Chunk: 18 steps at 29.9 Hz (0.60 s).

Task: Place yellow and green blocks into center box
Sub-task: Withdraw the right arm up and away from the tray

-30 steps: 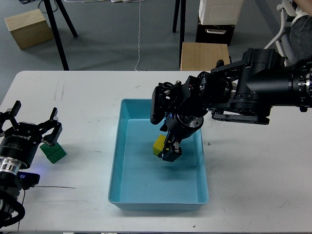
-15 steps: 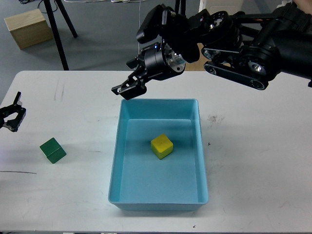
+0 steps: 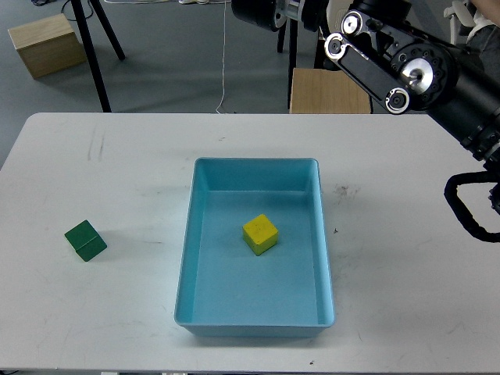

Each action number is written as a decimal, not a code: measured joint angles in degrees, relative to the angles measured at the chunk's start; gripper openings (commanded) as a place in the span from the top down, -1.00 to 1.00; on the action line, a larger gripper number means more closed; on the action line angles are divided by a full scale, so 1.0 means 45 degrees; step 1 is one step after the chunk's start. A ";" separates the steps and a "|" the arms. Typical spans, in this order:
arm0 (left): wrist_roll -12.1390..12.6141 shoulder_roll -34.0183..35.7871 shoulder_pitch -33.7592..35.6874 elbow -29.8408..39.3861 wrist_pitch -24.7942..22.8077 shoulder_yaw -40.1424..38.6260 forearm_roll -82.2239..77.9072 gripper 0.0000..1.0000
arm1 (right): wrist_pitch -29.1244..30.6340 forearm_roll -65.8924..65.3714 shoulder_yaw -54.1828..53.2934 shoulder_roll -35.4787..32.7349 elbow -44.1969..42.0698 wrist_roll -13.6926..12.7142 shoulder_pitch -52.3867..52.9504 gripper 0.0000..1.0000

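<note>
Yellow block (image 3: 259, 234) lies inside the light blue box (image 3: 189, 258), a little toward the far side of its floor and turned slightly askew, touching none of the walls. The box sits at the middle of the white desk (image 3: 406, 273). The green block (image 3: 85, 240) rests on the desk well to the left of the box, apart from it and near the left edge. My right arm (image 3: 391, 62) reaches across the far right corner of the view, above and beyond the desk; its far end runs out past the top edge, so my right tool is out of sight and I cannot say how its fingers stand. My left tool does not show anywhere in the view either.
</note>
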<state>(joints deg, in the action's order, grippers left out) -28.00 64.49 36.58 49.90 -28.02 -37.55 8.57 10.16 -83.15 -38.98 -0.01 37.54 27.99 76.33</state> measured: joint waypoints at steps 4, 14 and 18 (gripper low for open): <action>0.0000 -0.0191 0.1550 -0.1305 -0.0007 -0.0048 -0.5383 -1.00 | -0.0103 0.2393 -0.0230 0.0002 0.0406 0.0000 -0.0735 -0.98; 0.0000 0.0113 0.3334 -0.0811 0.1115 -0.0072 -1.4993 -1.00 | -0.2134 0.5859 -0.1597 -0.0012 0.3412 -0.0113 -0.3523 -0.98; -0.0001 0.1006 0.3194 0.1666 0.1244 0.0141 -1.6645 -1.00 | -0.2732 0.6009 -0.2724 -0.0773 0.4777 -0.0803 -0.5059 -0.98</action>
<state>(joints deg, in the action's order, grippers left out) -28.00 69.01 50.95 57.40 -22.42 -36.91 -66.33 -2.13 -56.11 -51.24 -3.48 59.04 24.38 53.56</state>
